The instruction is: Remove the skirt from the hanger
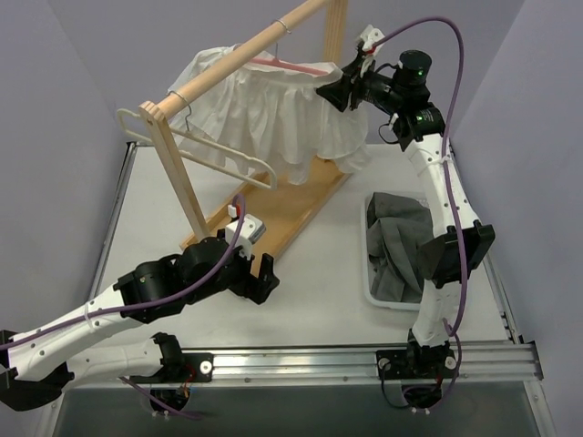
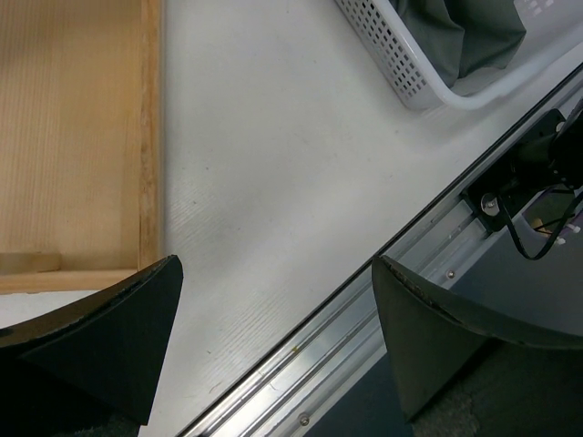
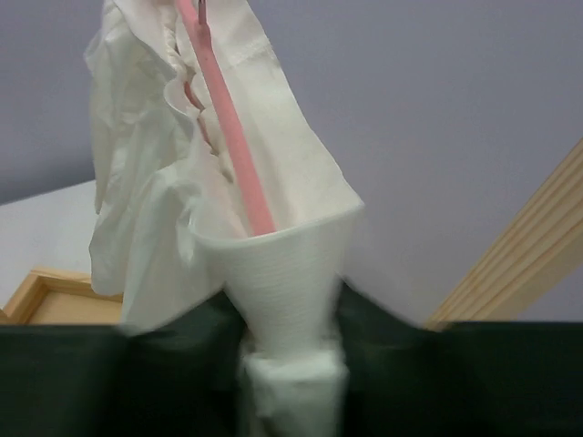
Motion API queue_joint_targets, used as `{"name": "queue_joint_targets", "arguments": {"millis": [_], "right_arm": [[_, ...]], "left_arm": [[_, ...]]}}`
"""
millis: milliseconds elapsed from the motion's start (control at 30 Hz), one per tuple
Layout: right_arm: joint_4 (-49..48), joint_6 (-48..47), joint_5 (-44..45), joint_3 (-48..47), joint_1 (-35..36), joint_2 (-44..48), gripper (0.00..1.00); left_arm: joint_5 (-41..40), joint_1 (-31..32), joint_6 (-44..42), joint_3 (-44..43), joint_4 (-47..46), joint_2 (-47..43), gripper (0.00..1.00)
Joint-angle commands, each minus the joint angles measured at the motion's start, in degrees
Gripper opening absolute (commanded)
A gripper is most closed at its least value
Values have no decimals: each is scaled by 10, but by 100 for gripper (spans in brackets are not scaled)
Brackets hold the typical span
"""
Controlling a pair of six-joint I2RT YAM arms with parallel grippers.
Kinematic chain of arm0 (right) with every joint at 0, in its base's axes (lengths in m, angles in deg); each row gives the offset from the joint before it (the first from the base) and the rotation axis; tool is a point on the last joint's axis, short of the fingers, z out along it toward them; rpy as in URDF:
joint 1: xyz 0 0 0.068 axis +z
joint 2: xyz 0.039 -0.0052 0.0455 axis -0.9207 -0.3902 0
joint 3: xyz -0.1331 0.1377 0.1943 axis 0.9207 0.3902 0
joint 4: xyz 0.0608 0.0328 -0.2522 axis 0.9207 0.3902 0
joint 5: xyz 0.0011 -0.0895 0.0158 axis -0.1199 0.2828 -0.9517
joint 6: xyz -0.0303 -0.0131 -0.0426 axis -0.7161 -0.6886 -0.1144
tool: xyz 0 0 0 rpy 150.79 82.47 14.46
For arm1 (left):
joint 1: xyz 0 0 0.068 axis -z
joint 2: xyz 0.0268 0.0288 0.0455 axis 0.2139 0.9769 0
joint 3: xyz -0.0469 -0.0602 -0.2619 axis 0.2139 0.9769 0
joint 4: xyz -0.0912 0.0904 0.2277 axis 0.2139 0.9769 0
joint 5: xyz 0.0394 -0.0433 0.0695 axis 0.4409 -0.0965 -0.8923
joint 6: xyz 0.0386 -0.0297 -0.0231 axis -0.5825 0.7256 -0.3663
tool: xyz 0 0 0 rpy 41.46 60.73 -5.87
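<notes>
One white basket point(image 1: 386, 302) sits at the right edge of the table and holds a crumpled grey garment point(image 1: 398, 241). In the top view, the right arm stands tall and reaches toward the far right corner. The right gripper point(image 1: 335, 91) meets the skirt point(image 1: 273, 114) at the right end of the pink hanger point(image 1: 296, 66). The skirt hangs from the wooden rail point(image 1: 246, 50) above the far edge. Its waistband runs along the hanger from left to far right, with the hem pointing down. The left arm lies low near the near left corner. The left gripper point(image 1: 264, 278) is just beside the wooden base point(image 1: 291, 214).

Left wrist view: the fingers point(image 2: 118, 337) are spread wide over bare table, holding nothing.

Right wrist view: the jaws are pressed together on a fold of the waistband, directly below the hanger tip.
</notes>
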Motion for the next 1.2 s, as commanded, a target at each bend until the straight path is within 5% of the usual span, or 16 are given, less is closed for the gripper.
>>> {"name": "queue_joint_targets", "arguments": {"millis": [0,33,133,233,533,800,1167], "right_arm": [[-69,59,-54,-1,1,30,10],[-72,78,-55,-2,1,28,0],[-78,125,-66,-6,1,23,0],[-200,170,-105,70,1,49,0],[-354,244,-99,180,18,115,0],[-328,237,-99,105,59,81,0],[-135,164,-21,-87,110,-23,0]], "left_arm": [[16,-4,5,3,-35,-9,94],[17,-4,7,5,-37,-11,94],[20,-5,10,5,-37,-12,94],[21,-5,12,2,-37,-9,94],[33,-5,27,17,-50,-12,94],[34,-5,32,16,-45,-17,94],[51,-5,34,13,-49,-26,94]]}}
